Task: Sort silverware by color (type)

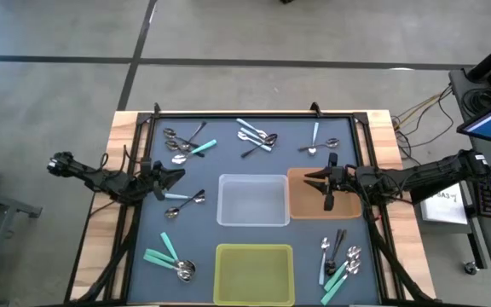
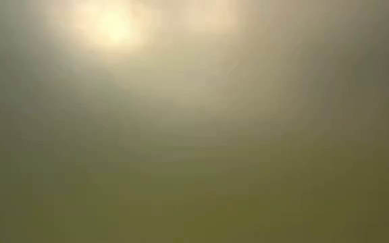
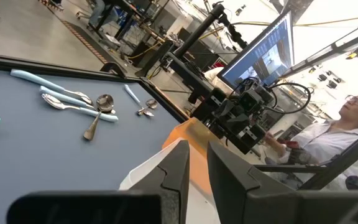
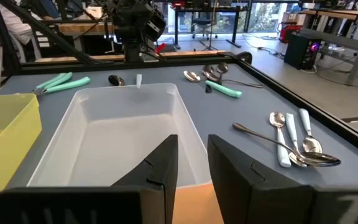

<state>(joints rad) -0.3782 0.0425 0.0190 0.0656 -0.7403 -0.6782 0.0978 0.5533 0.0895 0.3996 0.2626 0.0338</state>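
Small spoons with teal, light blue or dark handles lie in groups on the dark mat: far left (image 1: 181, 145), far middle (image 1: 258, 136), far right (image 1: 314, 145), mid-left (image 1: 186, 200), near left (image 1: 170, 260) and near right (image 1: 339, 260). My left gripper (image 1: 176, 175) hovers left of the clear bin (image 1: 252, 200), open by a narrow gap and empty (image 3: 197, 168). My right gripper (image 1: 314, 180) is over the brown bin (image 1: 301, 200), also narrowly open and empty (image 4: 192, 162). The dark elongated thing (image 1: 328, 198) over the brown bin is that gripper's own finger.
The yellow-green bin (image 1: 254, 273) stands at the near edge, below the clear bin. A raised black frame (image 1: 228, 114) borders the mat. A seated person (image 3: 347, 124) and monitors are beyond the table's right side. The low view shows only a yellowish blur.
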